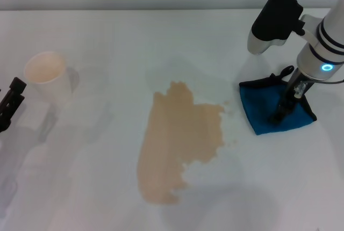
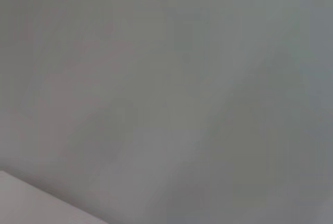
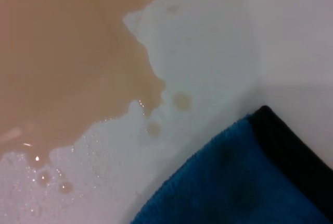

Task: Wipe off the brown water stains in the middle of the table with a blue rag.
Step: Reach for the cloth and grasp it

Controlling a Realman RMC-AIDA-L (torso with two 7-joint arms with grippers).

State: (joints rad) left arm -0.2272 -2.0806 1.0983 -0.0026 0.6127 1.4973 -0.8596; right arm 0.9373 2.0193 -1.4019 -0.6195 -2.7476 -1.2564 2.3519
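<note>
While your right hand (image 1: 283, 108) presses down on the blue rag (image 1: 266, 114), fingers' state unreadable, the brown water stains (image 1: 180, 139) spread just beside it on the desk (image 1: 107, 48).

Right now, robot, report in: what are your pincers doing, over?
Right pincer down on the blue rag. Left pincer parked at the table edge, beside the paper cup. Brown water stains unwiped, path clear.

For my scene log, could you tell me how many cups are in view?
1: a white paper cup stands on the table's left side, well left of the brown stain.
</note>
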